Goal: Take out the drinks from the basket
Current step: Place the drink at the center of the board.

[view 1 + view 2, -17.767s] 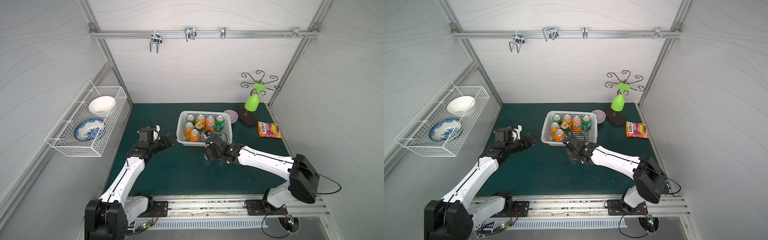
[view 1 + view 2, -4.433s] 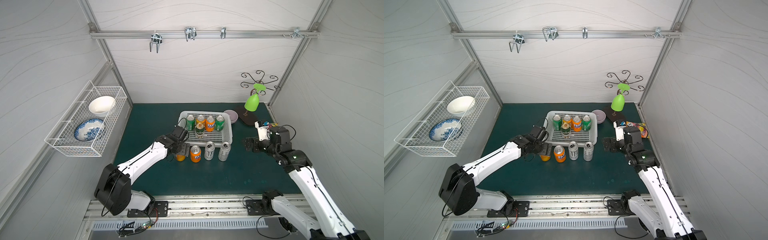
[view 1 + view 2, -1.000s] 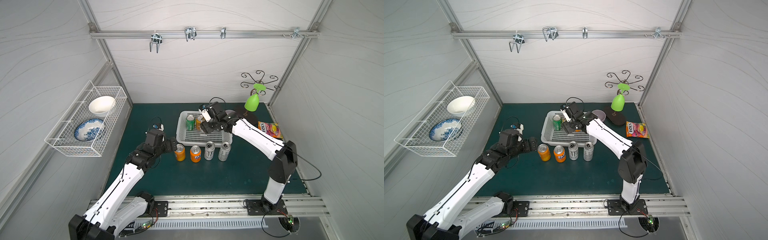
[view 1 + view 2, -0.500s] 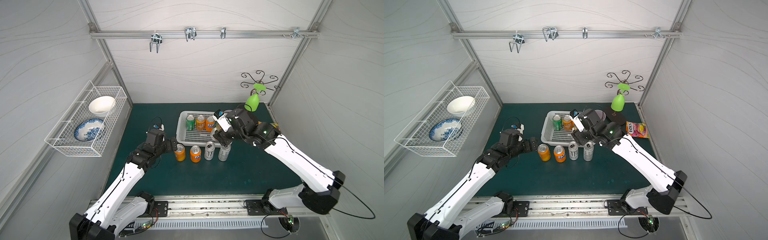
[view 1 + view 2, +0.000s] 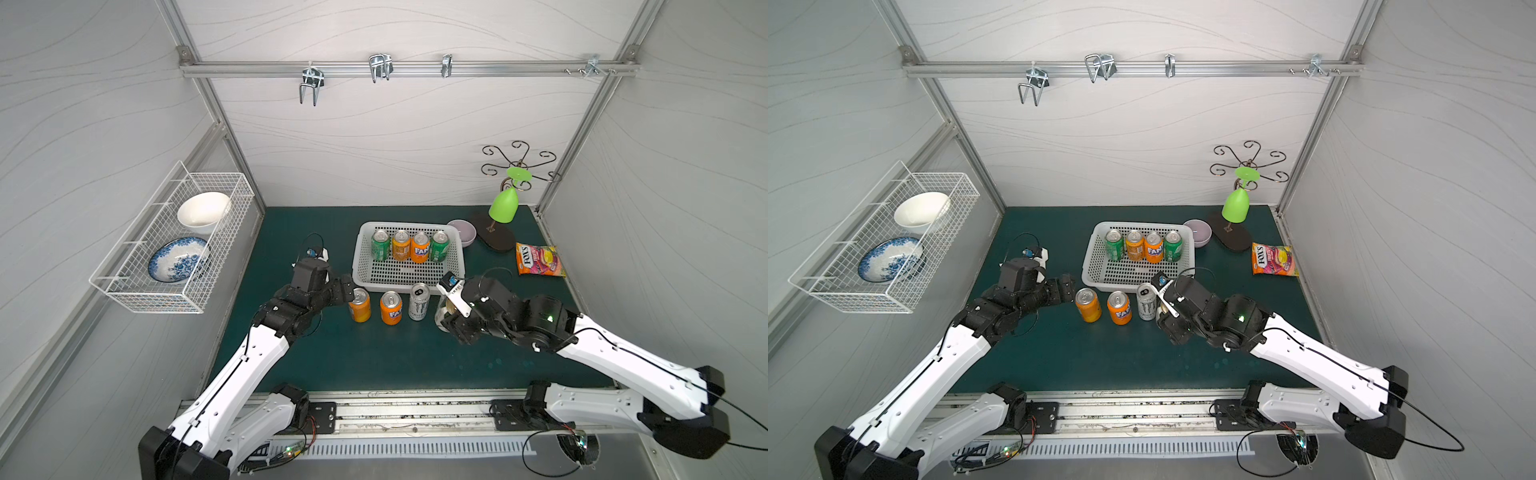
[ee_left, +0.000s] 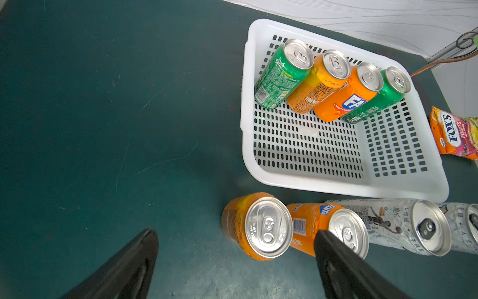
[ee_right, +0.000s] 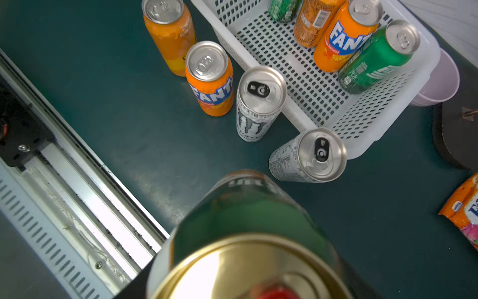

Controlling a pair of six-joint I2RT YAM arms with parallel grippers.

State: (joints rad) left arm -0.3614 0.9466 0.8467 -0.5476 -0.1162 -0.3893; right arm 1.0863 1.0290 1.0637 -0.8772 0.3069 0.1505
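Your right gripper (image 5: 446, 313) has brought the gold-topped can (image 7: 248, 212) out of the basket (image 5: 395, 287), jaws clamped on it, just right of the Monster cans (image 7: 258, 103). Your left gripper (image 6: 234, 234) gapes wide and empty by the orange cans (image 5: 359, 305). Four drinks (image 5: 419, 247) stay inside, along the far wall.

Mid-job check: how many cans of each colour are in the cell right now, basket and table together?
Orange cans: 4
Bright green cans: 2
White-silver Monster cans: 2
Dark green gold-topped can: 1, in the right claw
Total: 9
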